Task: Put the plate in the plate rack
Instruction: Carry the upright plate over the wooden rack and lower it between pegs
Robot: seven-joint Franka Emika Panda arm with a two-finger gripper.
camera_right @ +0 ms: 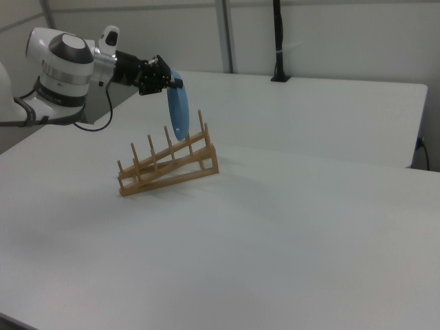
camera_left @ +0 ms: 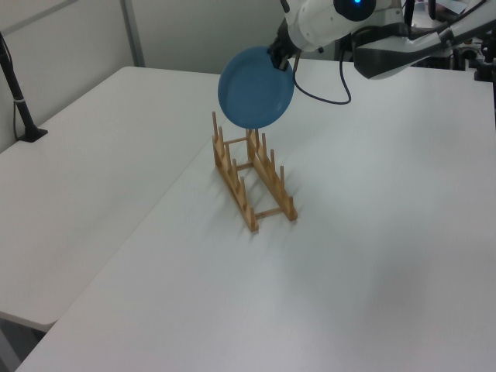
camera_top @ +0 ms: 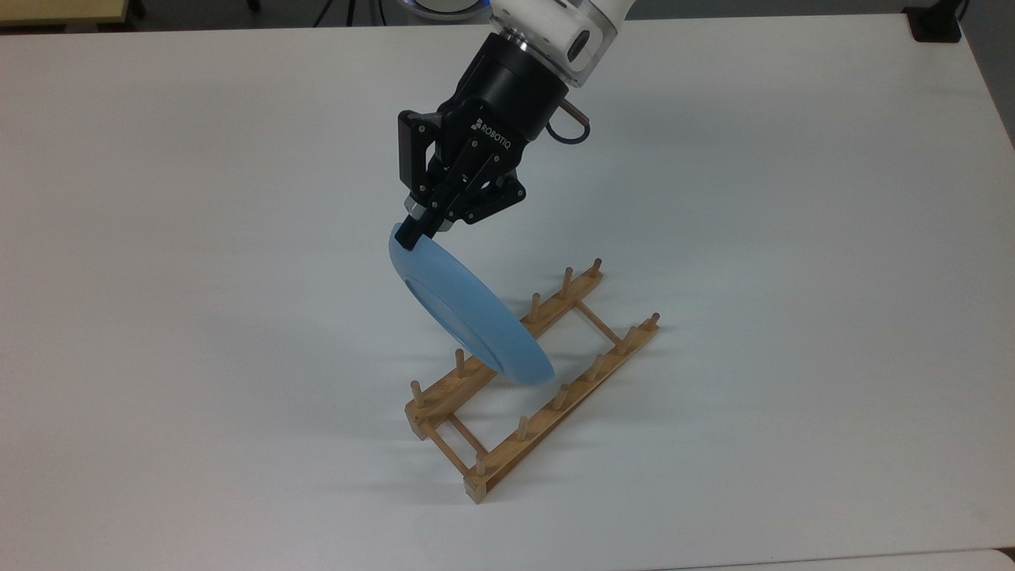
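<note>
- The white table (camera_top: 793, 198) lies under your gripper and carries the rack; it spreads out on every side of the gripper in the top view.
- The robot arm (camera_left: 341, 15), white with a black wrist, comes in behind your gripper from the top of the top view and from the left view's upper right.
- The plate rack (camera_top: 527, 381) sits on the table below your gripper and toward the top view's lower right. Its two wooden rails run parallel, with upright pegs along each and thin crossbars between them. In the right view the rack (camera_right: 168, 165) is below the gripper.
- The plate (camera_top: 468, 313) hangs from your gripper, light blue and tilted on edge. Its lower edge is down over the rack between the two rails, among the pegs of the middle stretch. You cannot tell from these views whether it touches the wood.
- Your gripper (camera_top: 412, 231) is pinched narrow on the plate's upper rim, fingers closed over the edge.
</note>
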